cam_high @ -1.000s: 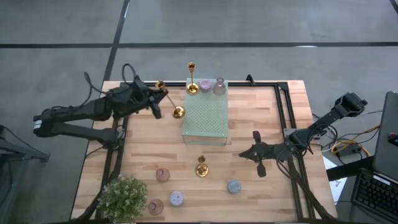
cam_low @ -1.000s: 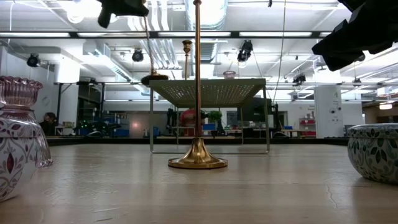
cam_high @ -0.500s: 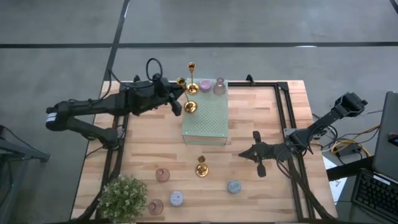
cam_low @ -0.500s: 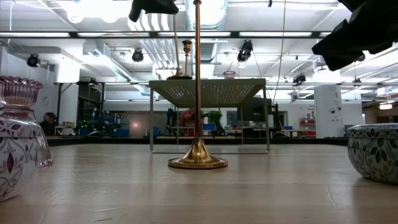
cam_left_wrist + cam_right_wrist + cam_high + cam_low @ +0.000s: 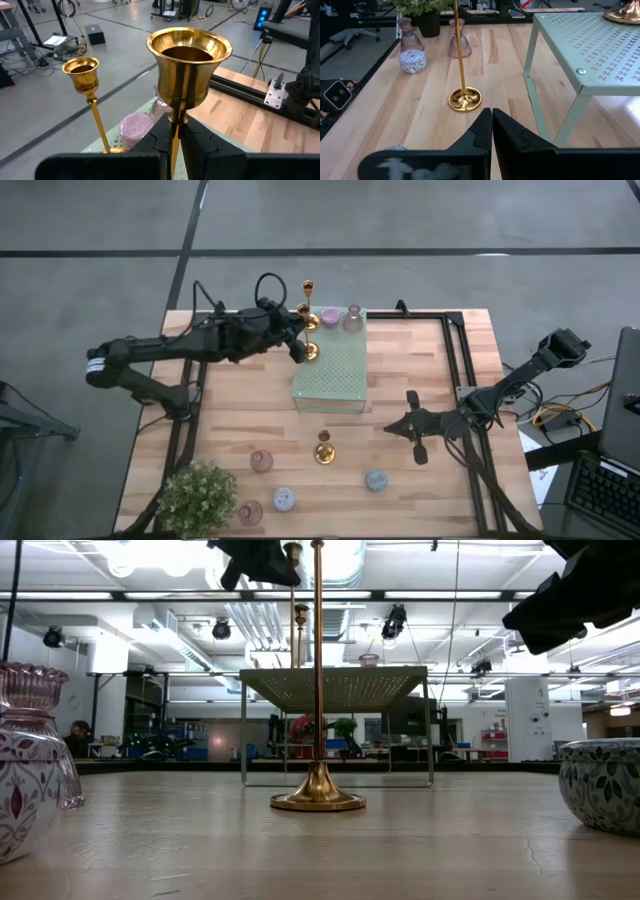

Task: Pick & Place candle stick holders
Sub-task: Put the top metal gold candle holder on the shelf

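My left gripper (image 5: 297,332) is shut on a slim gold candlestick (image 5: 309,350) over the far left part of the pale green perforated stand (image 5: 335,375). Whether its round base touches the stand, I cannot tell. A second gold candlestick (image 5: 308,305) and two small lilac and pink holders (image 5: 330,317) stand on the stand's far edge. A third gold candlestick (image 5: 323,448) stands on the table on its round base. My right gripper (image 5: 415,438) is shut and empty, to the right of that candlestick. My left gripper pinches the candlestick's thin stem (image 5: 175,131) between its two fingers (image 5: 161,142), just below the flared cup (image 5: 190,62). The fingers come level from the table's left and lie across the stem. The candlestick stands about upright in the hold, cup up.
Several small squat holders (image 5: 262,461) (image 5: 284,499) (image 5: 376,479) and a bushy green plant (image 5: 198,495) stand near the table's near edge. Black frame rails (image 5: 460,370) run along the table's right side. Bare wood lies between the stand and the near holders.
My left gripper has carried the gold candlestick toward the table's right and a little toward the far edge, from beside the stand's left side to over its far left part. The candlestick has come from a tilt to about upright.
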